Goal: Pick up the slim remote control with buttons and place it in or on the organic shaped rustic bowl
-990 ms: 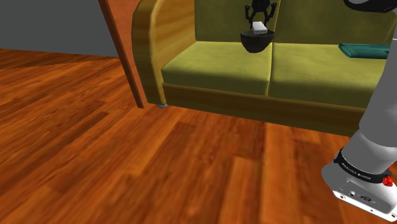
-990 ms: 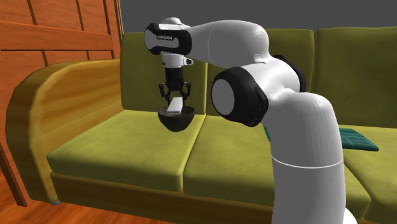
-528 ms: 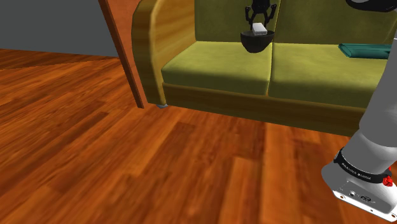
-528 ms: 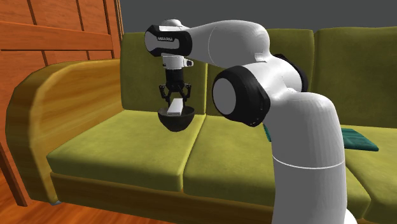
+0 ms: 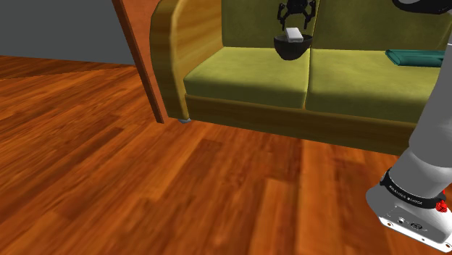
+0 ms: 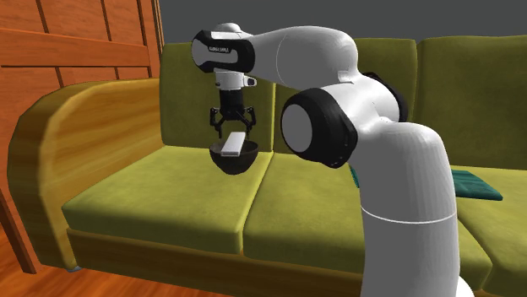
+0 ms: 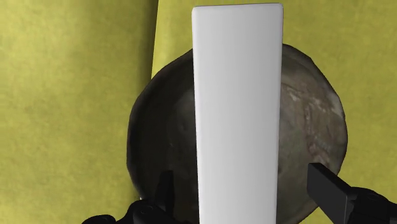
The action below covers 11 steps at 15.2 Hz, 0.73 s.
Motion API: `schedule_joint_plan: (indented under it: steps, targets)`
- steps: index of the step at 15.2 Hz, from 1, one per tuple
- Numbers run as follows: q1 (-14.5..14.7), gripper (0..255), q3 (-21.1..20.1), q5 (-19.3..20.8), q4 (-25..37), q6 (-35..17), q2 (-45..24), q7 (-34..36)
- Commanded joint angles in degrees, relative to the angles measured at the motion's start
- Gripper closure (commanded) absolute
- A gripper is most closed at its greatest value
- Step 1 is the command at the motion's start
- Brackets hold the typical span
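Note:
A plain white slim remote (image 6: 234, 144) lies across the rim of a dark rounded bowl (image 6: 232, 160), free of the fingers. The bowl stands on the olive sofa at the seam between two seat cushions. My black gripper (image 6: 230, 124) hangs straight down just above the remote, open, its fingers spread to either side. The shoulder view has the remote (image 5: 293, 34) resting on the bowl (image 5: 293, 48) beneath the gripper (image 5: 296, 16). In the wrist view the remote (image 7: 237, 114) spans the bowl (image 7: 318, 127), with the gripper (image 7: 242, 183) open around its near end and both fingers apart from it.
The sofa (image 5: 246, 76) has a wooden arm (image 5: 172, 51) beside a tall wooden panel (image 5: 141, 58). A teal flat object (image 5: 413, 57) lies on the cushion to the shoulder view's right. Wooden floor (image 5: 145, 181) spreads in front, with the stand (image 5: 413, 217) at the lower right.
The fingers have opened and let go of the remote. It has dropped slightly onto the bowl's rim, its tilt barely changed. The arm has stayed in place.

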<state>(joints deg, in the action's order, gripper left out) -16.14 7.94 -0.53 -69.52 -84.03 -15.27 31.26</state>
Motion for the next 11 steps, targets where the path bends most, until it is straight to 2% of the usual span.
schedule_joint_plan:
  steps: [1,3,11]
  targets:
    - [-0.31,0,0.06,-0.30,6.03,4.04,-2.02,-0.21]
    - [-0.79,0,0.10,-0.77,14.66,9.44,-5.27,-0.39]
    - [-0.80,0,0.10,-0.77,14.68,9.45,-5.28,-0.39]
